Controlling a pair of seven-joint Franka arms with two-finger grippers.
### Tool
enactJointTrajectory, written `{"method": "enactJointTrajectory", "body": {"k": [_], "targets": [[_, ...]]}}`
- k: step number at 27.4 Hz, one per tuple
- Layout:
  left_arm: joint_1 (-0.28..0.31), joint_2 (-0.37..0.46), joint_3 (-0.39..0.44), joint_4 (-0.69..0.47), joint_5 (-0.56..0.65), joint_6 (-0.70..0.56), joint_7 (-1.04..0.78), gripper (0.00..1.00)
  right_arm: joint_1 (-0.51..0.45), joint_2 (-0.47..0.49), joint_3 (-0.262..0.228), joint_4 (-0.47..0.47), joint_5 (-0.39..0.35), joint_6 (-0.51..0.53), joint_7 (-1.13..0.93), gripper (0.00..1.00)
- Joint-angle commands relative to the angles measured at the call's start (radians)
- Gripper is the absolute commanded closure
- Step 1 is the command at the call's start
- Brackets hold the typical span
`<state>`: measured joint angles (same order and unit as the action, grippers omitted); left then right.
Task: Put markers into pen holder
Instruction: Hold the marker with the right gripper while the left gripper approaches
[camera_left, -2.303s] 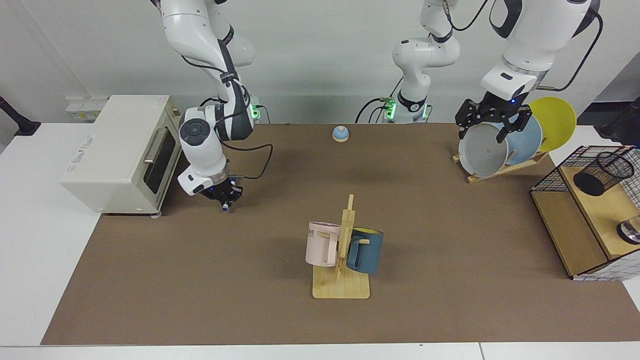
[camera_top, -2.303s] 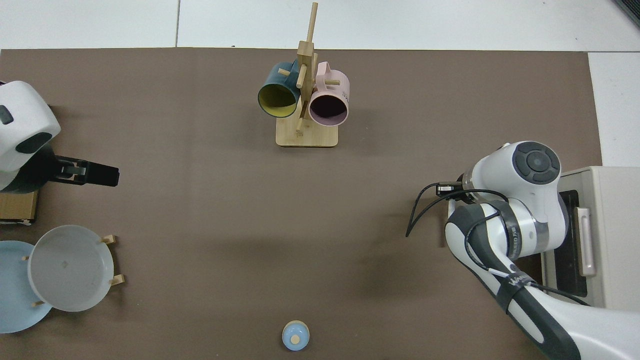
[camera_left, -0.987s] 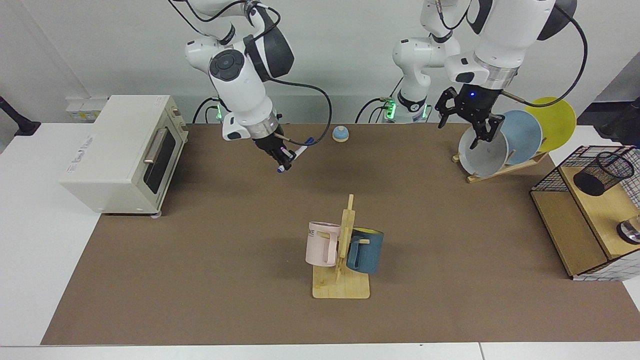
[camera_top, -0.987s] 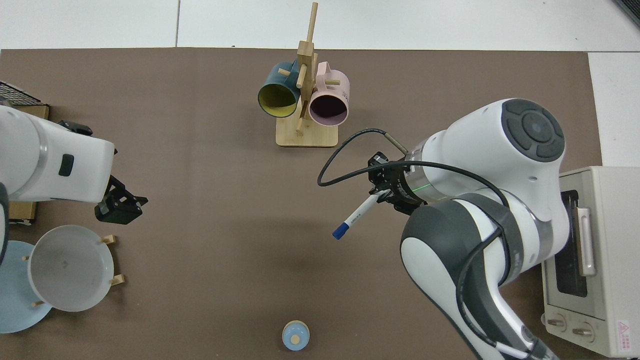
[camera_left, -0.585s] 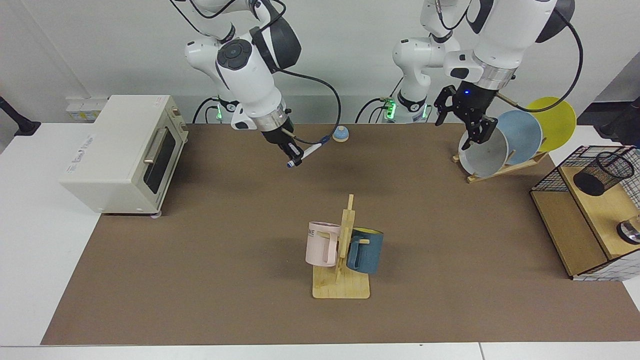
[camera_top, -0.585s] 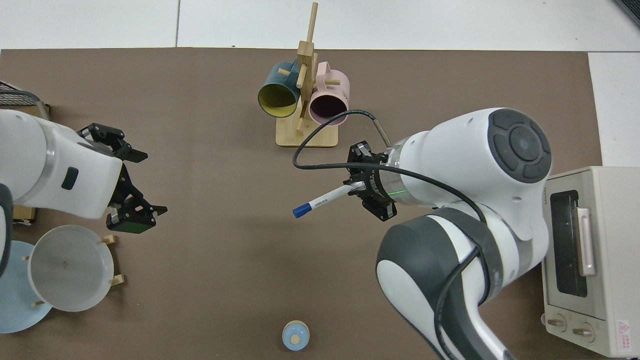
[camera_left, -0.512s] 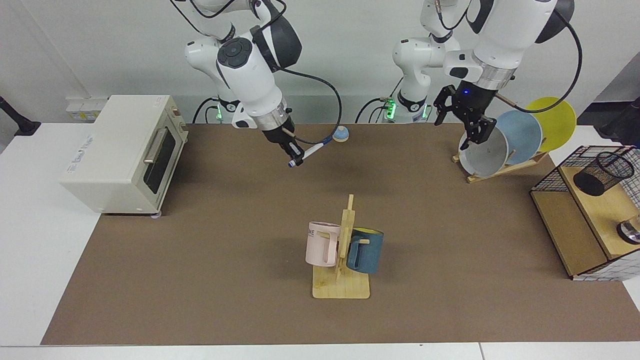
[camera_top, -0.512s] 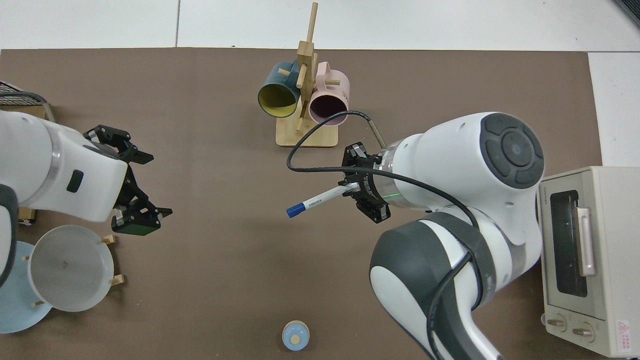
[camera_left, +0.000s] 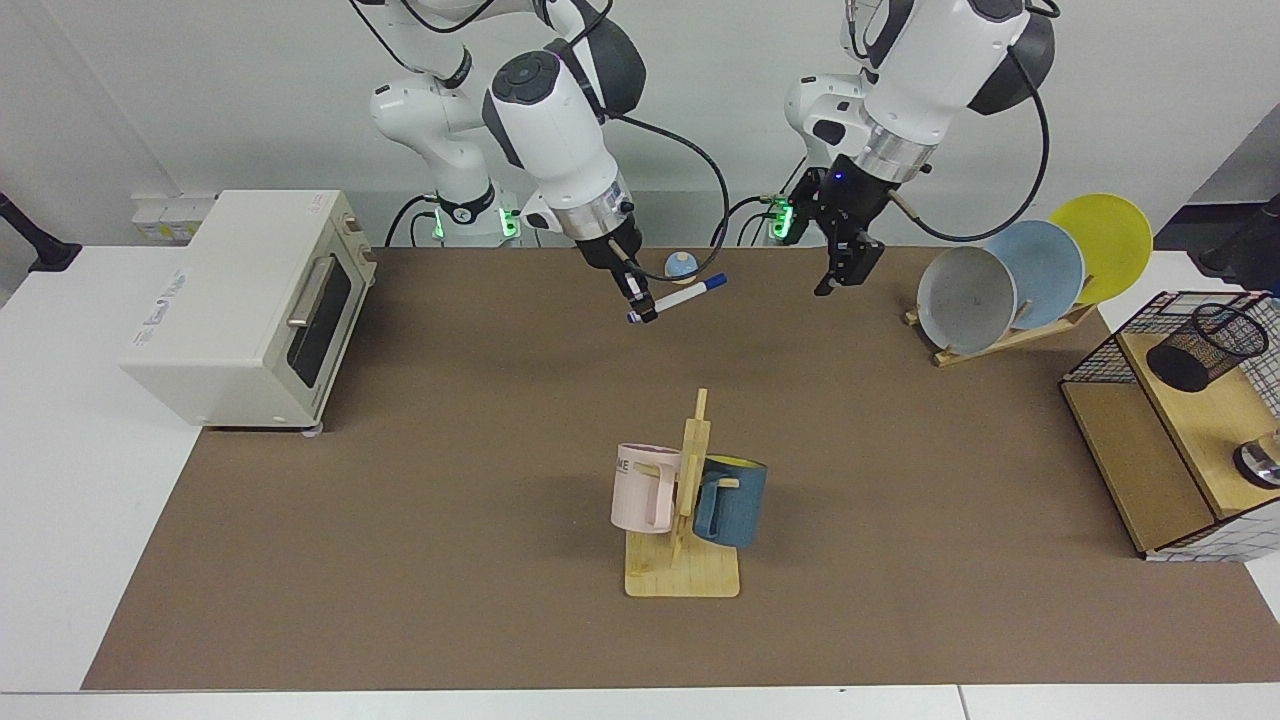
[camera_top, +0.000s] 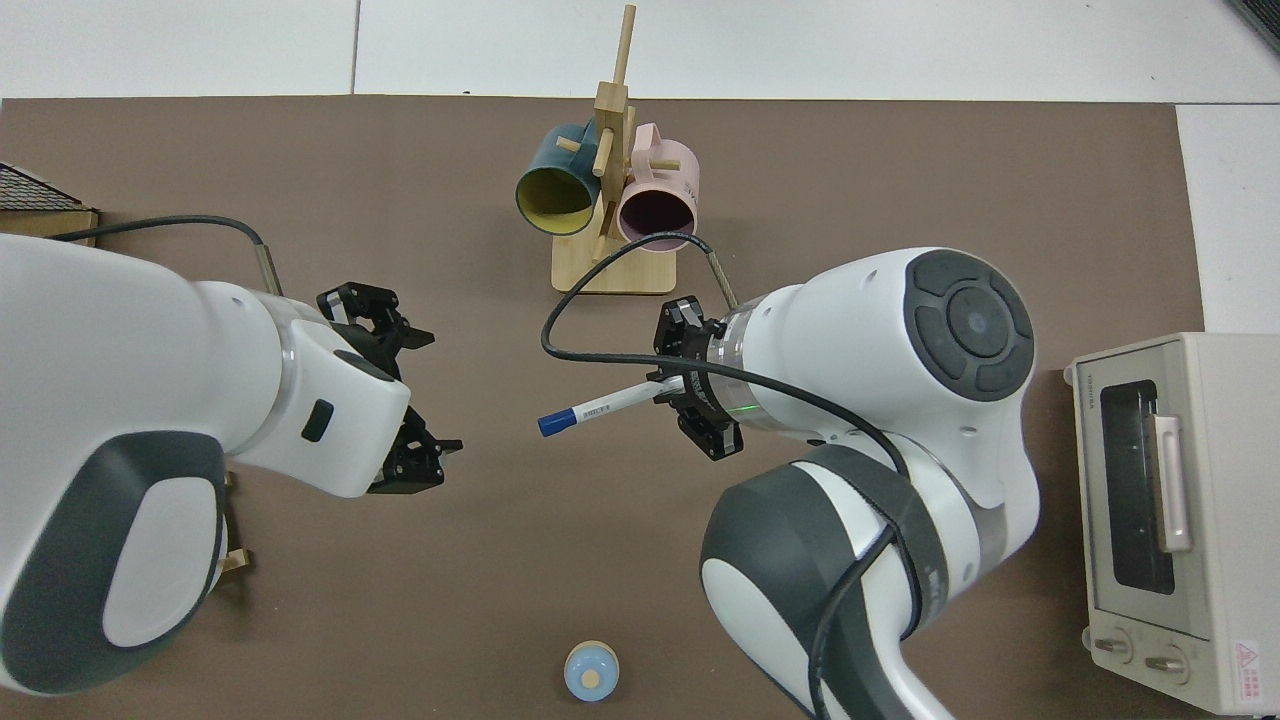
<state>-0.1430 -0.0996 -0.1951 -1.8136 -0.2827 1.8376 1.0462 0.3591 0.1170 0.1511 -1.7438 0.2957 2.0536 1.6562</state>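
The right gripper (camera_left: 640, 303) clamps the marker (camera_left: 688, 294) above the counter's middle, capped end aimed at the left gripper (camera_left: 845, 265), whose fingers spread open nearby; the pen holder (camera_left: 1205, 347) stands on the rack.

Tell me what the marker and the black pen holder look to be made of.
Slim white marker with blue cap, held in the right gripper: probably smooth plastic, judging by its even glossy barrel. Small black cylindrical pen holder: seemingly dark-coated wire mesh, since the wood shows through its walls.
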Motion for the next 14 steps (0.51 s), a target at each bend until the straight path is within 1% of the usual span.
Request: {"method": "enactJointTrajectory", "body": {"k": [1, 5, 9, 14], "targets": [[-0.065, -0.042, 0.019, -0.087, -0.039, 0.081, 0.028, 0.03, 0.003, 0.018, -0.001, 0.013, 0.043, 0.017, 0.046, 1.00], [-0.098, -0.042, 0.017, -0.104, -0.041, 0.109, 0.014, 0.03, 0.009, 0.020, -0.001, 0.013, 0.054, 0.025, 0.066, 1.00], [-0.131, -0.042, 0.019, -0.124, -0.049, 0.138, -0.012, 0.03, 0.009, 0.020, 0.001, 0.013, 0.060, 0.056, 0.077, 1.00], [-0.156, -0.043, 0.019, -0.136, -0.049, 0.163, -0.032, 0.04, 0.011, 0.018, 0.001, 0.013, 0.063, 0.062, 0.085, 1.00]]}}
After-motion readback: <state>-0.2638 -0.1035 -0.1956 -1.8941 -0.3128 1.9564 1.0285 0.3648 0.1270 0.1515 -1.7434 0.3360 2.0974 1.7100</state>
